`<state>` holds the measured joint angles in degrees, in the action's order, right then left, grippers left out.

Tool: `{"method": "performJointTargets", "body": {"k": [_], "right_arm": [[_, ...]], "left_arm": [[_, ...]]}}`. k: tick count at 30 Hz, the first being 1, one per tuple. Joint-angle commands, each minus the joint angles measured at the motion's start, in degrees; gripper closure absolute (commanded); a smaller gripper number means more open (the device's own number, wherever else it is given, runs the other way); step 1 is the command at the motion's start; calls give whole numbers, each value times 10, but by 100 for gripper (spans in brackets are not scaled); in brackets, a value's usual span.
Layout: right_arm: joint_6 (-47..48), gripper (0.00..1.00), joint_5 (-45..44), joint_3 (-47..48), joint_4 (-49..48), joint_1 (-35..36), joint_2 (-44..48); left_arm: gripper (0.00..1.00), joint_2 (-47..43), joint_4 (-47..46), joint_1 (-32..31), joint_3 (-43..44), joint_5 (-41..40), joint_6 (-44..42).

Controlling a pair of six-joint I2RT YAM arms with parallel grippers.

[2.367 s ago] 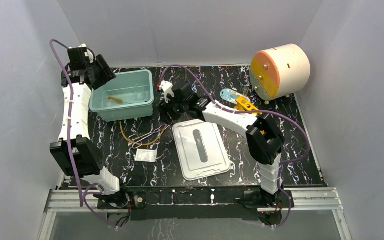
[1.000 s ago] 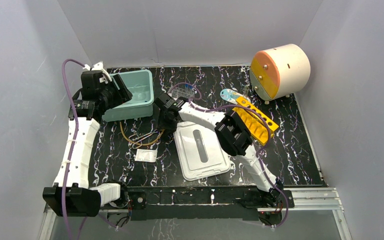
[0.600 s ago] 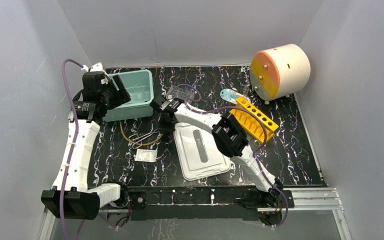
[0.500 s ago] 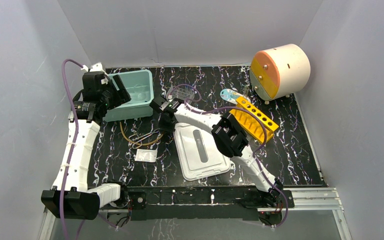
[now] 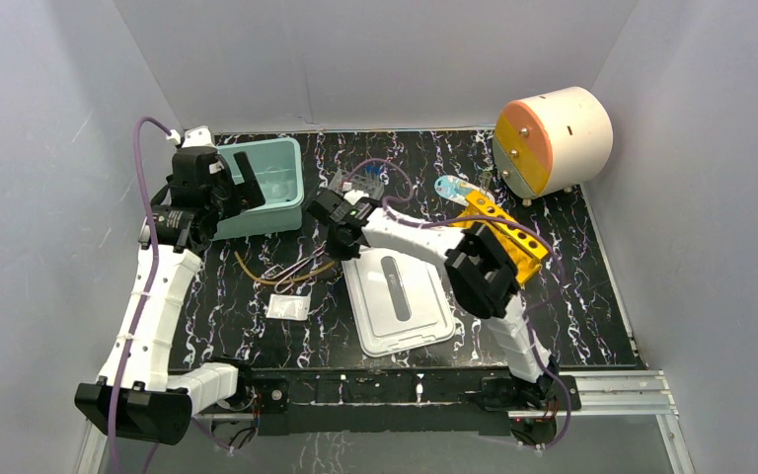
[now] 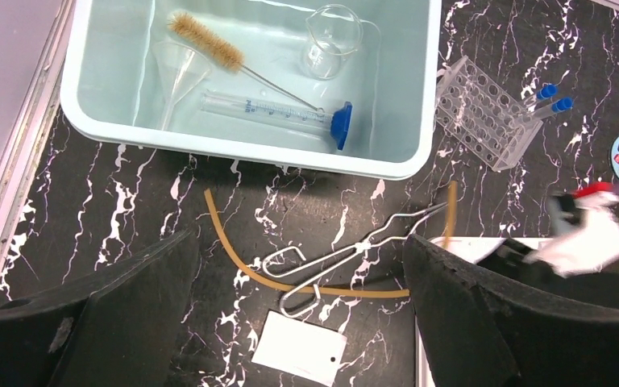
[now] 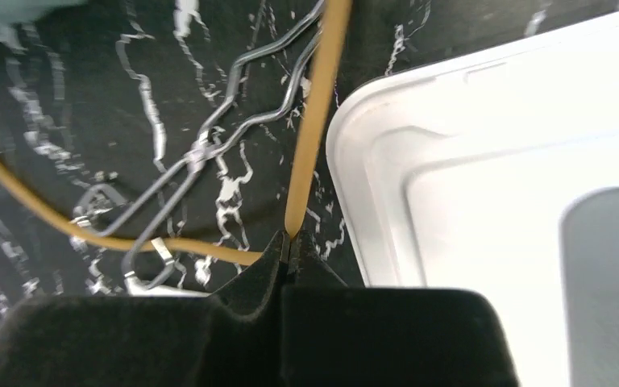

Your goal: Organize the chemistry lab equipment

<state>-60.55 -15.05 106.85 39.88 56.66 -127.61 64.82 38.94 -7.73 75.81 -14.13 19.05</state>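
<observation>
My right gripper point(image 7: 290, 242) is shut on one end of the tan rubber tubing point(image 7: 316, 121), just left of the white lid's corner; in the top view this gripper point(image 5: 340, 243) hangs low over the table. The tubing point(image 6: 234, 260) curves across wire tongs point(image 6: 355, 254), with a small white packet point(image 6: 300, 348) below them. My left gripper point(image 6: 302, 322) stands wide open above these, holding nothing. The teal tub point(image 6: 250, 153) holds a brush point(image 6: 205, 42), a glass funnel point(image 6: 179, 74), a blue-based cylinder point(image 6: 278, 113) and a beaker point(image 6: 332, 40). A clear rack point(image 6: 483, 113) holds blue-capped tubes point(image 6: 552, 95).
A white lid point(image 5: 397, 296) lies flat in front of the right arm. The yellow rack point(image 5: 503, 232) is partly hidden behind that arm. A cream drum with an orange face point(image 5: 553, 138) stands at the back right. Grey walls enclose the table.
My right gripper has shut on the tubing's end beside the lid. My left gripper has opened wide and drawn back a little from over the tub.
</observation>
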Motion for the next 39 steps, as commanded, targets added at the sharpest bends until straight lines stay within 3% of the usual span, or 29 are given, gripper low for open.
{"method": "performJointTargets", "body": {"k": [1,10,20,23,26,32,38,39], "right_arm": [[28,100,-64,-36,-58,-1,126],[96,100,-121,-77,-75,-1,230],[252,100,-70,-67,-114,-7,318],[279,100,-90,-31,-95,-10,336],[302,100,-75,-35,-102,-18,355],[340,100,45,-29,-139,-64,377],[343,100,155,-2,-143,-103,365],[339,100,191,3,-148,-116,361]], "left_arm": [[2,-18,-7,-4,-7,12,-1],[2,-25,-29,-18,-28,112,-6],[4,-11,-147,-42,-112,448,-14],[4,24,-185,-42,-134,499,-25],[6,35,-243,-42,-155,524,-27],[11,11,-450,-43,-229,575,34],[12,9,-586,-50,-251,611,78],[12,12,-670,-56,-265,627,101]]}}
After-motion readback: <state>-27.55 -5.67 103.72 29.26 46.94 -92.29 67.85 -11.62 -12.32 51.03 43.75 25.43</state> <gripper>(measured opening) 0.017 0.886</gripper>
